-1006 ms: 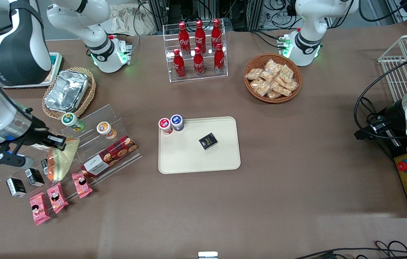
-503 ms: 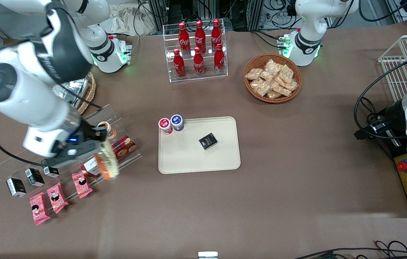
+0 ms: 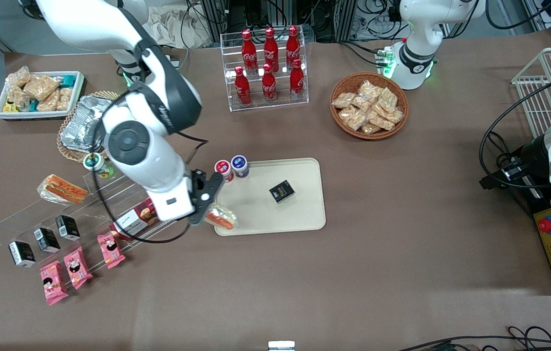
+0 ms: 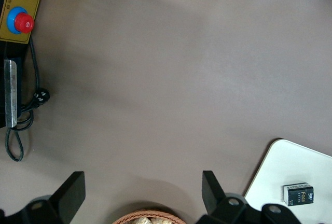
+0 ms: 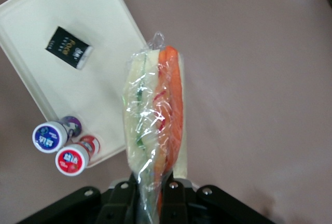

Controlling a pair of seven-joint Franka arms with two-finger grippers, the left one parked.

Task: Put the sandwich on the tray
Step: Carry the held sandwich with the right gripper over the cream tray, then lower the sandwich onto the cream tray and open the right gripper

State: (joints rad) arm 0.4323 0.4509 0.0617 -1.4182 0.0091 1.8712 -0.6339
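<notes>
The sandwich is wrapped in glossy, crinkled clear film and pinched by the matt black gripper above the near corner of the tray, smooth matt cream plastic on a matt brown table.

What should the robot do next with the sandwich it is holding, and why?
Probably carry it a little farther in over the tray, then lower it. The gripper is shut on the sandwich, which hangs over the tray's edge at the corner toward the working arm's end. The black box and two small cups leave bare tray nearby.
</notes>
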